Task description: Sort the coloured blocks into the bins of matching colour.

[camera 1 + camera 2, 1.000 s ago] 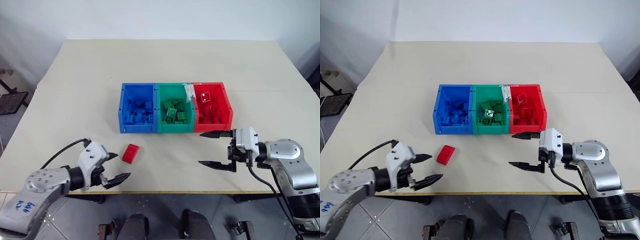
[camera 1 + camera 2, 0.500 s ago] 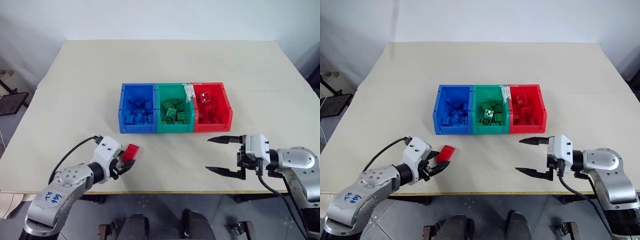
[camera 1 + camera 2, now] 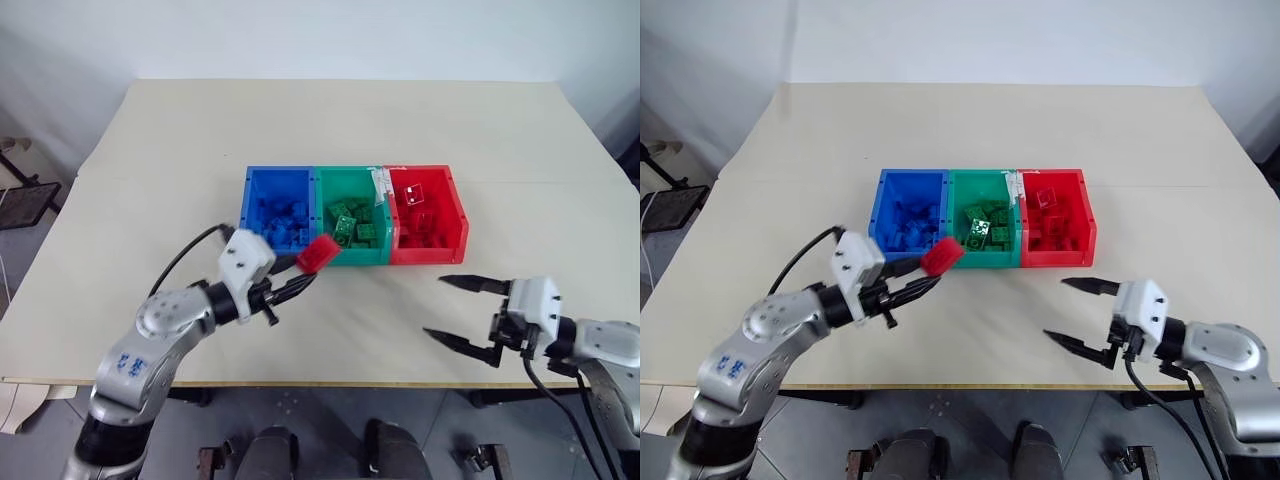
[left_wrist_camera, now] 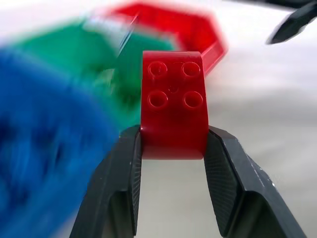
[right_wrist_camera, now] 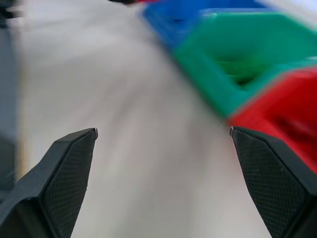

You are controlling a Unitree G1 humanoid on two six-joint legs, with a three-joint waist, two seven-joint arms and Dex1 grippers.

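Left gripper [image 3: 300, 281] clamps a red block [image 3: 320, 253] before the bins [image 3: 353, 259]; right gripper [image 3: 458, 311] gapes.

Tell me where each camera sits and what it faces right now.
Head stereo pair: looks forward and down on the table, the bins and both arms.
Left wrist: looks along the left gripper, shut on the red block, toward the bins.
Right wrist: looks along the open right gripper toward the bins.
Shared: all views show the bins; head and left wrist views show the red block.
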